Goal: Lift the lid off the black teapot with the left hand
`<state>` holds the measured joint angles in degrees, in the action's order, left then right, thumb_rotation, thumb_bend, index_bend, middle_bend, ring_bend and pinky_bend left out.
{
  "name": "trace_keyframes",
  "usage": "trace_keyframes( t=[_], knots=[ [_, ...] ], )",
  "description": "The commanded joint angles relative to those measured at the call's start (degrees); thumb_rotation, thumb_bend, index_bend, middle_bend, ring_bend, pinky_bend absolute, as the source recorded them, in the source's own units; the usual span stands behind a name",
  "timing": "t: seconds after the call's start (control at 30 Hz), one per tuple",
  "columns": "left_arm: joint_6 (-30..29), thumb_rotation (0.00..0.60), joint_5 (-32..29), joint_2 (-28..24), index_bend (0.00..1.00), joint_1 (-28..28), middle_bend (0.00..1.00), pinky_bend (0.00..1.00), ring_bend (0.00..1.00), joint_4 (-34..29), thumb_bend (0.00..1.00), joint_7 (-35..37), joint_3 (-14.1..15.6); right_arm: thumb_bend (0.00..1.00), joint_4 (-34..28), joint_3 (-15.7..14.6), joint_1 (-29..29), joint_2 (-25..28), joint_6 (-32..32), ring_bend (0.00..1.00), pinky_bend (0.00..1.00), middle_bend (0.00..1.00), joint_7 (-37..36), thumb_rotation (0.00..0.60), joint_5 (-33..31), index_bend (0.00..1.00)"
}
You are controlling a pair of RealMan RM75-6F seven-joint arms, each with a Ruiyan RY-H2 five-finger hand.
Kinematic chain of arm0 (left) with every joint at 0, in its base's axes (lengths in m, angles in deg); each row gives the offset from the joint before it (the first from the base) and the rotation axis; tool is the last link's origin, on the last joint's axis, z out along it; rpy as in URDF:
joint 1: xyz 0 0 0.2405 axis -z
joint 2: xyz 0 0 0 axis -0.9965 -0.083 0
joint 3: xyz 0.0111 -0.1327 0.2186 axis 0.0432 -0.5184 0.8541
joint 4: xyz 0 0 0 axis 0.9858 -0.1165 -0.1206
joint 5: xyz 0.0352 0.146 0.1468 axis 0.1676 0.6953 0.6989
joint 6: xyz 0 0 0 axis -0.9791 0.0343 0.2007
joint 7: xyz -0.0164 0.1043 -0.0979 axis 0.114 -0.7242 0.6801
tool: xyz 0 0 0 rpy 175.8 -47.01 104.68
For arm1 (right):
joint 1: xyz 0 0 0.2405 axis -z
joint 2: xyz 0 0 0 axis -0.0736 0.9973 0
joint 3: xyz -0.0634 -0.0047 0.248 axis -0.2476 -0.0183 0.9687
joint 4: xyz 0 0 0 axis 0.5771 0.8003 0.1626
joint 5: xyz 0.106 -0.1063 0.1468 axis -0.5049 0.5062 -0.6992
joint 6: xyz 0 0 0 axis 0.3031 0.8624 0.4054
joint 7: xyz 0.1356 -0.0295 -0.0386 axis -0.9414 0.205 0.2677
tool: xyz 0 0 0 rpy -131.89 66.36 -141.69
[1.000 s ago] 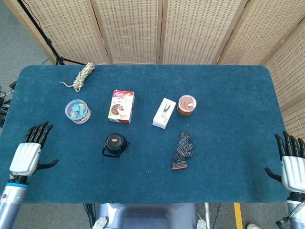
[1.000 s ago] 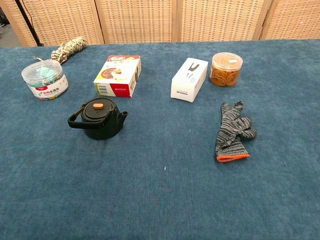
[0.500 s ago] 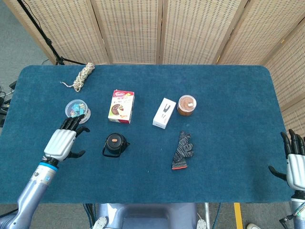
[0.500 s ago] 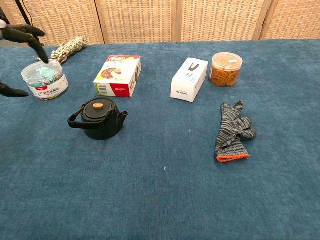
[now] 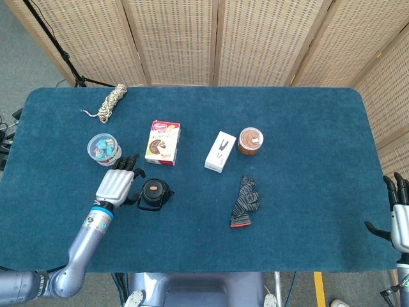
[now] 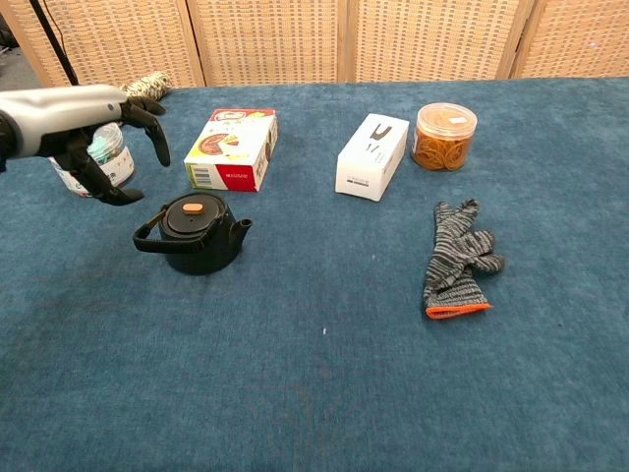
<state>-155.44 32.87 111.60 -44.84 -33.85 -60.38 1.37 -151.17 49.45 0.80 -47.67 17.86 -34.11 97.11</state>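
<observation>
The black teapot stands on the blue table, left of centre. Its round lid with an orange knob sits on the pot. My left hand hovers just left of the teapot, fingers spread and holding nothing, a little above and beside the pot's handle. My right hand shows at the far right edge of the head view, off the table, fingers apart and empty; the chest view does not show it.
A clear tub of small items stands behind my left hand. A snack box, a white box, a jar of rubber bands, a striped glove and a rope coil lie around.
My left hand has moved right across the table, from the left edge to just beside the teapot. The right hand has drifted slightly outward. The teapot has not moved.
</observation>
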Motion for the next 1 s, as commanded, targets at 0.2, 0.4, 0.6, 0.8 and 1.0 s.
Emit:
trace_keyframes(
  t=[0.2, 0.4, 0.6, 0.8, 1.0],
  knots=[
    [0.71, 0.6, -4.09, 3.08, 0.46, 2.48, 0.0, 0.0, 0.0, 4.04, 0.35, 0.18, 0.13, 0.0, -0.28, -0.02, 0.07, 0.44, -0.1, 0.0, 0.0, 0.0, -0.36, 0.6, -0.25, 0.0],
    [0.97, 0.6, -5.03, 4.6, 0.47, 3.74, 0.0, 0.0, 0.0, 5.68, 0.35, 0.49, 0.13, 0.0, -0.4, -0.1, 0.09, 0.54, -0.08, 0.0, 0.0, 0.0, -0.28, 0.6, -0.25, 0.0],
    [-0.02, 0.6, -5.77, 6.1, 0.48, 5.12, 0.0, 0.0, 0.0, 6.49, 0.36, -0.55, 0.45, 0.0, -0.49, 0.03, 0.12, 0.77, -0.21, 0.0, 0.0, 0.0, -0.66, 0.6, -0.71, 0.0],
    [-0.5, 0.6, -7.39, 7.71, 0.48, 6.01, 0.0, 0.0, 0.0, 8.14, 0.36, -0.76, 0.5, 0.0, -0.59, 0.19, 0.33, 1.15, 0.14, 0.0, 0.0, 0.0, -1.25, 0.6, -0.84, 0.0],
    [-0.7, 0.6, -8.13, 8.8, 0.49, 6.61, 0.0, 0.0, 0.0, 9.47, 0.36, -0.55, 0.46, 0.0, -0.52, 0.28, 0.32, 1.45, -0.08, 0.0, 0.0, 0.0, -1.82, 0.6, -1.11, 0.0]
  ],
)
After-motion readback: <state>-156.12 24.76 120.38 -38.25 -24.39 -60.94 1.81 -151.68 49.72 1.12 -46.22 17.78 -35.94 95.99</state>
